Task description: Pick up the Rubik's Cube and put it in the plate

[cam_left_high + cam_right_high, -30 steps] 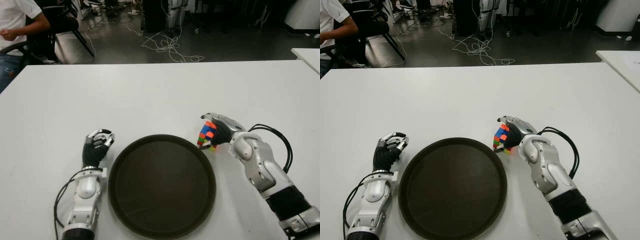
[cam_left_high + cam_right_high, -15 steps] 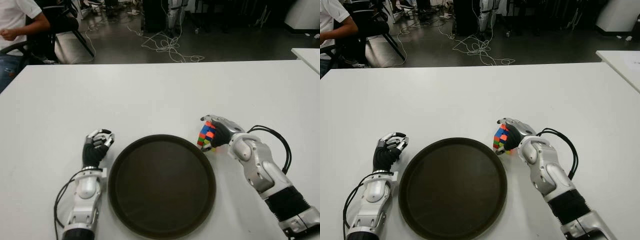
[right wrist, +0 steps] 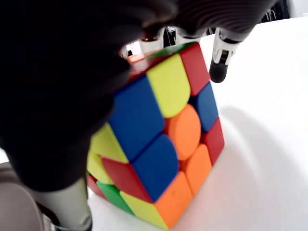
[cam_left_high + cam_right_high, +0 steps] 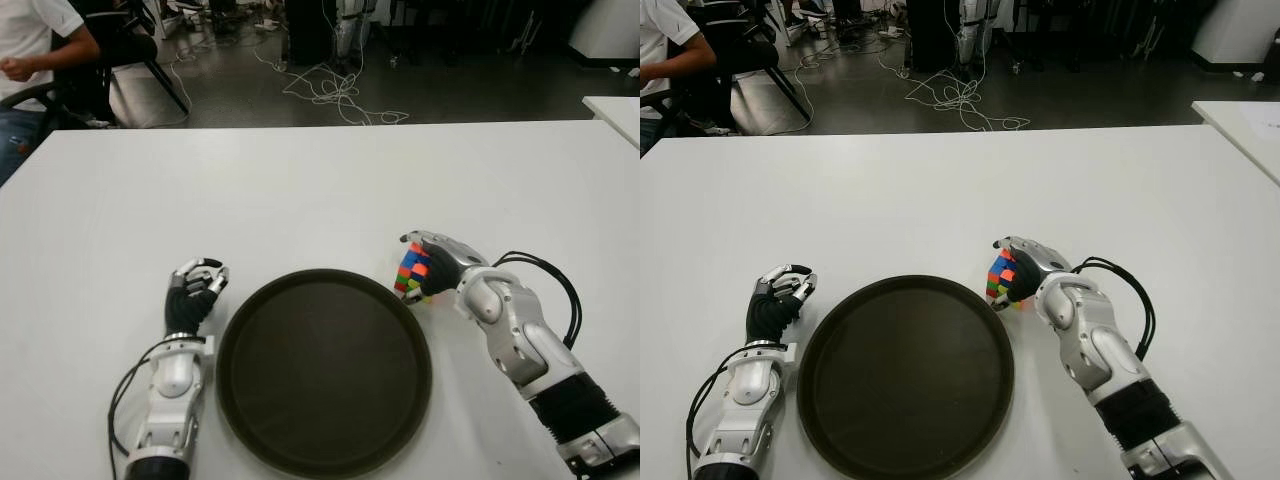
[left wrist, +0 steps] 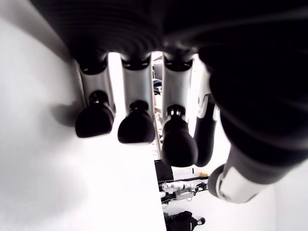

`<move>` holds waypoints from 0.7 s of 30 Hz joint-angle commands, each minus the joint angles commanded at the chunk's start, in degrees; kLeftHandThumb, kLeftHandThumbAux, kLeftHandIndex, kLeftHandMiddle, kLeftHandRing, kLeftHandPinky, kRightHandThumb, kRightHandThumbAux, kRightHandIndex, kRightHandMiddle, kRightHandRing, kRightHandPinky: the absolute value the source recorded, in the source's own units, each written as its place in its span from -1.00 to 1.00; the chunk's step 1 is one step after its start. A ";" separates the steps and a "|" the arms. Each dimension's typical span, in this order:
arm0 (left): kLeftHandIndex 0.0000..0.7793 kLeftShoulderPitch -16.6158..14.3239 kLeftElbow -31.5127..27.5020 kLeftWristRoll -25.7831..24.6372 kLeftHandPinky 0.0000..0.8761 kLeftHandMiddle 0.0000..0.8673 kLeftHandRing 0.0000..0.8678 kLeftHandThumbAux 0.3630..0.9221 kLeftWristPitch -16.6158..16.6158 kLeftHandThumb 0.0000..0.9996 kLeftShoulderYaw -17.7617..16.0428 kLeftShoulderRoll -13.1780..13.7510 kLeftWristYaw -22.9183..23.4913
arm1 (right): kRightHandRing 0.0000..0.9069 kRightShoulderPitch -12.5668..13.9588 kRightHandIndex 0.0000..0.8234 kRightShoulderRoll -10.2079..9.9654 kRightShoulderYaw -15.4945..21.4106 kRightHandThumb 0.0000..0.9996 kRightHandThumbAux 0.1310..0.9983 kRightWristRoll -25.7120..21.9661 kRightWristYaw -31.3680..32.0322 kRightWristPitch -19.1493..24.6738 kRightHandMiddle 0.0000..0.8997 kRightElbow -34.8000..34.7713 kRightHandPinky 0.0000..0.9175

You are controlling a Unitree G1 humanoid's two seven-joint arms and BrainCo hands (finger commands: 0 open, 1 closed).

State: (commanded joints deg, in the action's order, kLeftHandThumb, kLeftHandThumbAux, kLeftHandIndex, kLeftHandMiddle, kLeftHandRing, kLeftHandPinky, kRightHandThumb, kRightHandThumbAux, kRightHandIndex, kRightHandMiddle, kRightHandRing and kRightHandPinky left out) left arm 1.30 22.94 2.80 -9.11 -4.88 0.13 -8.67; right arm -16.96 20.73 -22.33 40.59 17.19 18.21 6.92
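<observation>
A multicoloured Rubik's Cube (image 4: 412,273) sits tilted at the right rim of the dark round plate (image 4: 323,372). My right hand (image 4: 432,262) is curled around the cube (image 3: 161,139), with fingers over its top and the thumb on its side; one lower corner looks to touch the white table (image 4: 300,190). Left of the plate shows my left hand (image 4: 192,291), fingers curled and holding nothing.
A second white table edge (image 4: 615,110) shows at the far right. A seated person (image 4: 30,40) is beyond the table's far left corner, with chairs and floor cables behind. Black cable (image 4: 550,290) loops from my right forearm.
My right hand has closed a little tighter on the cube and stayed at the plate's rim. The left hand has not moved.
</observation>
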 joint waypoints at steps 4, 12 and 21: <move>0.14 0.15 -0.38 0.06 0.80 0.86 0.87 0.23 0.06 0.41 0.03 -0.15 -0.04 | -0.99 0.03 -1.00 -0.13 0.05 -1.00 0.61 -0.10 -0.02 0.12 -1.00 0.05 -0.96; 0.14 0.41 -1.19 0.77 0.78 0.86 0.87 0.23 0.73 0.42 0.57 0.27 0.28 | -1.00 0.04 -1.00 -0.13 -0.05 -1.00 0.64 -0.19 0.14 -0.15 -1.00 0.38 -0.95; 0.14 0.21 -1.08 1.04 0.81 0.86 0.88 0.23 1.27 0.42 0.78 0.58 0.20 | -1.00 0.00 -1.00 -0.14 -0.12 -1.00 0.65 -0.03 0.89 0.58 -1.00 0.16 -0.99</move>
State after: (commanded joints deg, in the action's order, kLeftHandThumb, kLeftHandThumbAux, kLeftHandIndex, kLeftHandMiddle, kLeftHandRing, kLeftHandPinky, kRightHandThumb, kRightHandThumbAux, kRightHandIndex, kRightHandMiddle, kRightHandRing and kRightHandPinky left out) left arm 1.51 21.86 3.84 -7.84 -4.09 0.70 -8.47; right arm -16.96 20.59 -22.46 40.56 18.08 18.79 7.08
